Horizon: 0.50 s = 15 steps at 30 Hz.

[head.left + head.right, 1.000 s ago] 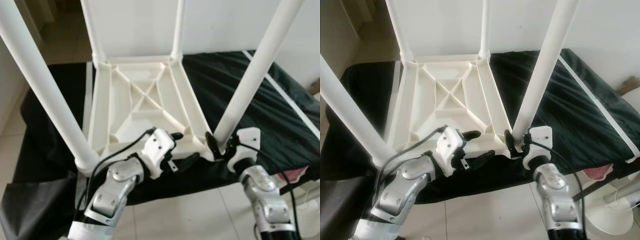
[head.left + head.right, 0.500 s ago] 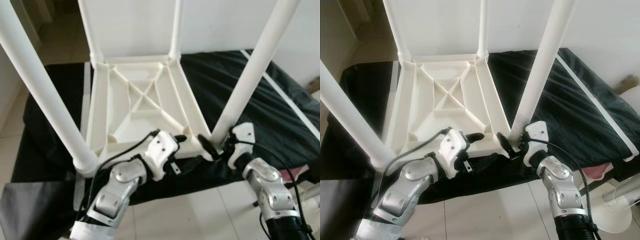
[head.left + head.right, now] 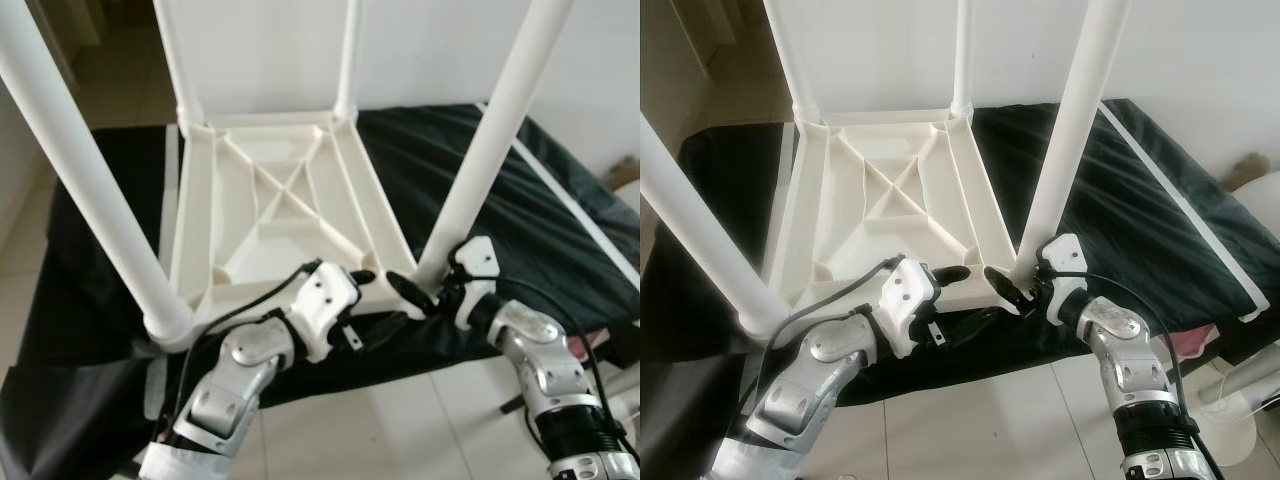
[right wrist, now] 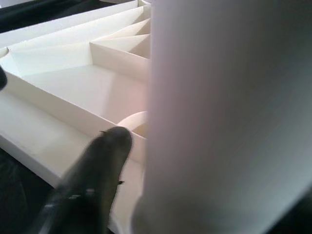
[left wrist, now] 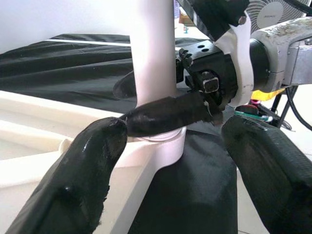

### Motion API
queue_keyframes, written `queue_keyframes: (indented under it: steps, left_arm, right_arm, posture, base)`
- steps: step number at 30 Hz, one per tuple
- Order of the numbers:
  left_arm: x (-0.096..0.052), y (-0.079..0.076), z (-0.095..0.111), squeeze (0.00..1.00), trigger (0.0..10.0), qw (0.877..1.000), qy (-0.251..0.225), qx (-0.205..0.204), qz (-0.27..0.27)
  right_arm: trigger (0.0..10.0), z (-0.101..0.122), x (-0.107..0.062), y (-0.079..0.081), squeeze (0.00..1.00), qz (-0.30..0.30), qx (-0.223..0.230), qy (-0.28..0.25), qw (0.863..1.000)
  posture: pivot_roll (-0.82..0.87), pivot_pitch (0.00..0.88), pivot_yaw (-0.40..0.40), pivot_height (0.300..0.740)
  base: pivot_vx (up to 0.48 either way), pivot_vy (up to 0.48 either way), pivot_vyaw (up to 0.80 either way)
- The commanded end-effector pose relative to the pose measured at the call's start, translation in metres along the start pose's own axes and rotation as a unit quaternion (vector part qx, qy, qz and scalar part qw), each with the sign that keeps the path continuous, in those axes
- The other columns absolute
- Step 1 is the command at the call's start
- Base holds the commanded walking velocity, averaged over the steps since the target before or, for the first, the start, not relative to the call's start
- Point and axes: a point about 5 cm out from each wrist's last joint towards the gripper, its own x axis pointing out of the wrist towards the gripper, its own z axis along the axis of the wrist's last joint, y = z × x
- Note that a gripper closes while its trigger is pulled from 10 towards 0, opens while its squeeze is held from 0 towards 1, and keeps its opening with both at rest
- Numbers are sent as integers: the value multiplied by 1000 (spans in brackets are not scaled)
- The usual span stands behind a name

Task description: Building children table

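1. Head views: the white plastic table top (image 3: pixel 270 215) lies upside down on a black cloth (image 3: pixel 520 210) over a bed-like surface, ribbed underside up. Four white legs stand in its corner sockets. The near-right leg (image 3: pixel 490 150) rises from the socket nearest the right gripper (image 3: pixel 425 290).
2. Head views, arms: the right gripper is closed around the base of the near-right leg, one finger lying across its front. The left gripper (image 3: pixel 372 300) has its fingers spread on either side of the table top's near edge, one inside and one outside, gripping nothing.
3. Left wrist view: two black pads (image 5: pixel 92 156) stand wide apart. Between them are the leg base and its socket collar (image 5: pixel 163 146), with the right gripper's finger wrapped across the leg.
4. Right wrist view: the leg (image 4: pixel 224 117) is pressed close to the camera, one finger (image 4: pixel 100 165) alongside it over the ribbed frame (image 4: pixel 73 92).
5. Judgement: step in hand is seating this leg. Twist it about the socket axis. Close the left gripper on the edge so the top cannot slide on the cloth. Check that the collar gap closes evenly.
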Motion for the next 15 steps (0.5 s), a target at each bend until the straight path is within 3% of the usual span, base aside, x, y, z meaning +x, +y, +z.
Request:
queue_keyframes:
  steps: [1, 7, 8, 11, 12, 15]
  left_arm:
    - [0, -3, 1, 0, 10000, 1000, 0, 2, 2]
    - [2, -5, 2, 0, 10000, 1000, -3, -1, -2]
    - [3, -5, 2, 0, 10000, 1000, -4, -1, -3]
    - [3, -5, 3, 0, 10000, 1000, -5, -2, -4]
    - [3, -5, 3, 0, 10000, 1000, -5, -2, -4]
    - [3, -6, 2, 0, 10000, 1000, -5, -7, -7]
  right_arm:
    - [0, 2, 2, 3, 0, 18, -9, -3, 1000]
    - [0, -4, -4, 6, 0, 20, -1, 2, 1000]
    - [4118, -6, -6, 7, 0, 14, 4, 6, 1000]
    - [4118, -7, -8, 7, 0, 10, 7, 8, 1000]
    - [10000, -9, -9, 8, 0, 3, 12, 10, 1000]
    - [10000, -11, -13, 9, 0, -22, 29, 10, 999]
  posture:
    - [24, 30, -80, 740]
    - [17, 24, -81, 740]
    - [15, 24, -82, 740]
    - [12, 25, -83, 740]
    - [6, 28, -80, 740]
    - [3, 32, -78, 740]
  base:
    - [0, 0, 0]
    - [0, 0, 0]
    - [0, 0, 0]
    - [0, 0, 0]
    - [0, 0, 0]
    - [0, 0, 0]
